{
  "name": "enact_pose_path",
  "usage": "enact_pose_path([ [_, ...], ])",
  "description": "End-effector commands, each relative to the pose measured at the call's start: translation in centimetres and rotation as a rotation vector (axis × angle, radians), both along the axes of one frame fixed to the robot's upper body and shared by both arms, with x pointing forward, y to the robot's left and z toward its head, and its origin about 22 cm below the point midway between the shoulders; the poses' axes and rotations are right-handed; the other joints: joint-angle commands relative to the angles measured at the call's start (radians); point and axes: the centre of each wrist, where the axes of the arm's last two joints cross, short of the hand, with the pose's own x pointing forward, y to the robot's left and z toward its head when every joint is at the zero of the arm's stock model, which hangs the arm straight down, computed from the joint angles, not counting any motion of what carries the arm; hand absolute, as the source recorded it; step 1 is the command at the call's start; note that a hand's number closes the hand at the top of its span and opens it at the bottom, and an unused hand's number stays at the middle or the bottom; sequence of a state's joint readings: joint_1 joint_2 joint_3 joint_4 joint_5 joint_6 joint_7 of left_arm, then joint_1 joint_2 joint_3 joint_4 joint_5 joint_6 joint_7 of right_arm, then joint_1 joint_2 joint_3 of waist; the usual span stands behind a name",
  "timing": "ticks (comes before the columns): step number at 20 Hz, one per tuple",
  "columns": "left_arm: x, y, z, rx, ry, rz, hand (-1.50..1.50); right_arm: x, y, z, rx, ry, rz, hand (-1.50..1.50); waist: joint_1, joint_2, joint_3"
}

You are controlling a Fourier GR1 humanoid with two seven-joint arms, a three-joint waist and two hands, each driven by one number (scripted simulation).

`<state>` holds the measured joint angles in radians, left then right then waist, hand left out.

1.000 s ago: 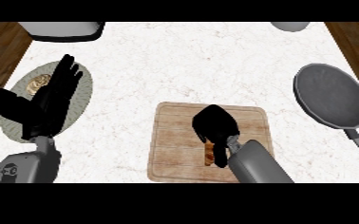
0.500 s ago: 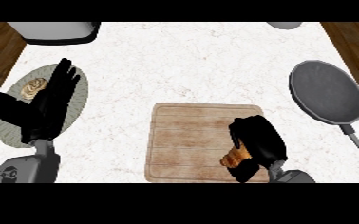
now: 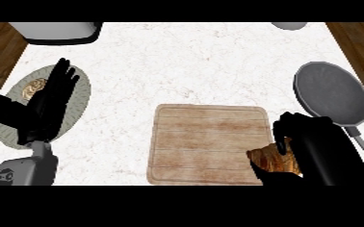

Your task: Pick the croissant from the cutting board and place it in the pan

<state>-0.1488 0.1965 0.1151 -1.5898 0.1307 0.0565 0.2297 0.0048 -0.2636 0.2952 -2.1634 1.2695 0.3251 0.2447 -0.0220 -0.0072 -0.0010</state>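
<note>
head view: right hand [image 3: 313, 142] sits at the cutting board's [image 3: 206, 142] right edge, fingers & thumb curled round the croissant [image 3: 274, 157], which shows as a brown flaky bit under the palm, over the board's lower right corner w/ part past the edge. can't tell if it's lifted or resting on the wood. pan [image 3: 334, 94] lies just beyond the hand, near the counter's [image 3: 192, 62] right side, handle running down behind the wrist. left hand [image 3: 51, 101] rests open, fingers straight & up, over a plate [image 3: 80, 94] at the left w/ a pastry [image 3: 32, 90] on it.
</note>
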Motion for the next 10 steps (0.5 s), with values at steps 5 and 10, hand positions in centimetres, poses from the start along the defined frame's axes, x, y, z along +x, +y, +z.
enact_pose_path([
  [5,-0.5,0.0,-1.7,0.0,0.015,-0.023,0.0,-1.1,-2.2,5.5,0.076,-0.085,-0.091,1.5,0.021,0.007,0.001],
  [10,-0.1,-2.2,0.4,-0.003,-0.002,-0.024,0.0,2.7,-6.2,3.6,0.145,-0.117,-0.196,1.5,0.024,0.008,0.002],
])
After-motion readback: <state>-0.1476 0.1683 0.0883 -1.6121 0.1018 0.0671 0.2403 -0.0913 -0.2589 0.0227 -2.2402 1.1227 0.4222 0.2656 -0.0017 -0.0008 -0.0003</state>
